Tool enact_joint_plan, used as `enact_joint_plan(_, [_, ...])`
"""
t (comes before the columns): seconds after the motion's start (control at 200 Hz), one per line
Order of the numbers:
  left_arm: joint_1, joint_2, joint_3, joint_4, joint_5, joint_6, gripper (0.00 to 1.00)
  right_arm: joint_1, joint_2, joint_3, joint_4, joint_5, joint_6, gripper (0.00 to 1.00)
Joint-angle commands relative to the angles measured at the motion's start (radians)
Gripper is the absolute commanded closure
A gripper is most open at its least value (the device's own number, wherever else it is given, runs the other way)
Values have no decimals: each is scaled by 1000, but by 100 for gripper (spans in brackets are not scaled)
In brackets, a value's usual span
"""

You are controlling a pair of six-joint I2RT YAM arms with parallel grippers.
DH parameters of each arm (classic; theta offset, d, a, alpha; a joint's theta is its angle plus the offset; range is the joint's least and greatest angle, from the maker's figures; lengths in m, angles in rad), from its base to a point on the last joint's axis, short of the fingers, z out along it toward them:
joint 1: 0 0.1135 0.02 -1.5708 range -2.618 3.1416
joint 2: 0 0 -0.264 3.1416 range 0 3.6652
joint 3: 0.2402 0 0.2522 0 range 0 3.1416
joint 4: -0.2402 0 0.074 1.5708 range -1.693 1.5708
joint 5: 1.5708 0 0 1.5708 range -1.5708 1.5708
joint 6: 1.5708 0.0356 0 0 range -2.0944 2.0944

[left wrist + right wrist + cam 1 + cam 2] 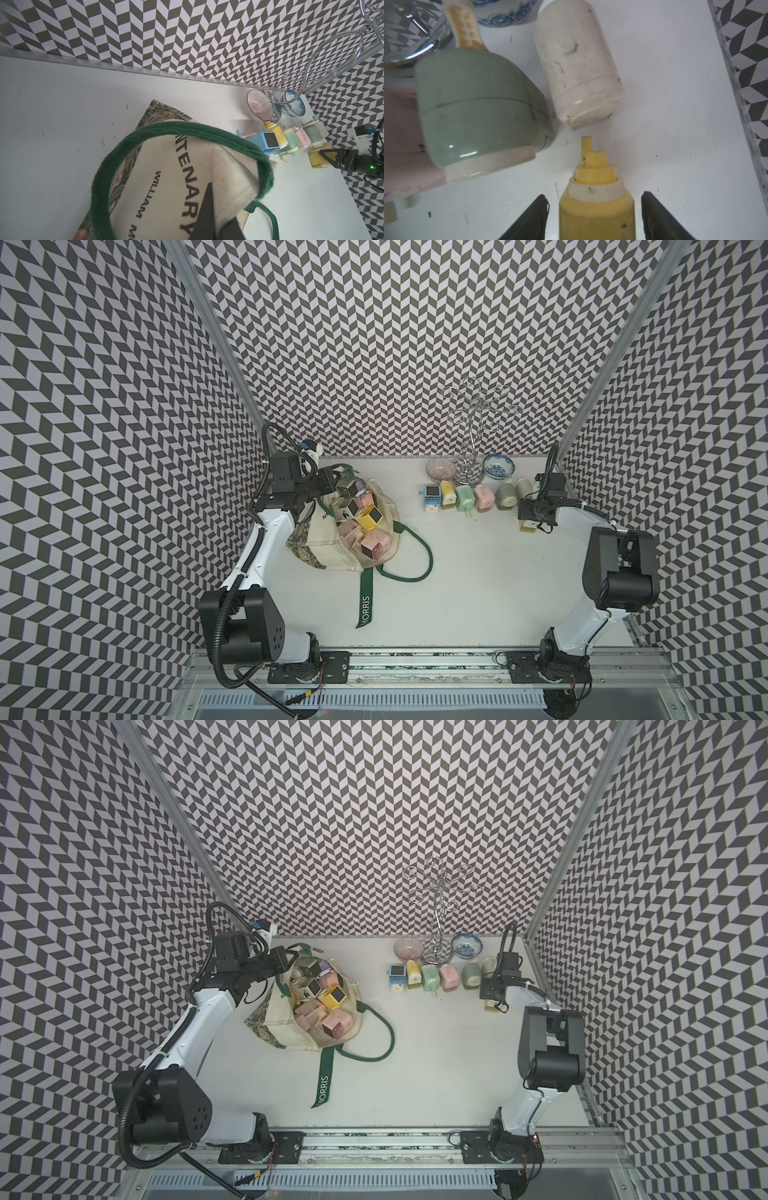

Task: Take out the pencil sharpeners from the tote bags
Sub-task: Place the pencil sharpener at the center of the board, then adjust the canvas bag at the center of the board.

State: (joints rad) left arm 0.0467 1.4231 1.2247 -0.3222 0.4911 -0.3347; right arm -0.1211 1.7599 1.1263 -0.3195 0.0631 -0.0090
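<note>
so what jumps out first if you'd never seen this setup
A cream tote bag, left of centre on the table, bulges with pastel pencil sharpeners, its rim pinched by the left gripper. A row of sharpeners already lies near the back wall by two patterned bowls, and the right gripper stands open around a yellow sharpener just off that row's end.

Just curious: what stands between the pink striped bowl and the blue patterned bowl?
A shiny wire stand rises between the pink bowl and the blue bowl, seen in both top views.
</note>
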Motion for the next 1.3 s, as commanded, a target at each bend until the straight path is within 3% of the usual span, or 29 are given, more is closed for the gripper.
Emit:
enact_joint_plan(0.0, [4, -4, 17, 51, 24, -2, 100, -3, -40, 6, 25, 17, 22, 24])
enact_joint_plan(0.17, [1, -6, 16, 46, 12, 2, 100, 3, -181, 15, 3, 26, 44, 23])
enact_joint_plan(0.305, [0, -10, 19, 38, 1, 13, 100, 58, -349, -17, 73, -111, 102, 25])
enact_joint_plan(0.385, [-2, -16, 22, 37, 4, 20, 100, 158, -438, -77, 193, -178, 118, 28])
enact_joint_plan(0.516, [-8, -31, 22, 35, 7, 32, 100, 421, -494, -136, 323, -287, 37, 28])
enact_joint_plan(0.666, [-34, -36, 38, 7, -37, 66, 100, 634, -367, -109, 404, -468, -59, 26])
enact_joint_plan(0.791, [-46, -30, 45, -14, -69, 88, 100, 729, -196, -68, 512, -477, -135, 21])
enact_joint_plan(0.931, [-63, -16, 66, -44, -78, 102, 100, 779, 12, 74, 481, -450, -255, 14])
enact_joint_plan(1.036, [-82, -16, 83, -70, -108, 117, 100, 781, 142, 198, 469, -364, -258, 14])
enact_joint_plan(1.136, [-98, -25, 92, -81, -144, 122, 100, 779, 239, 290, 494, -316, -249, 18])
enact_joint_plan(1.292, [-117, -27, 94, -109, -161, 147, 100, 780, 333, 345, 617, -359, -202, 30])
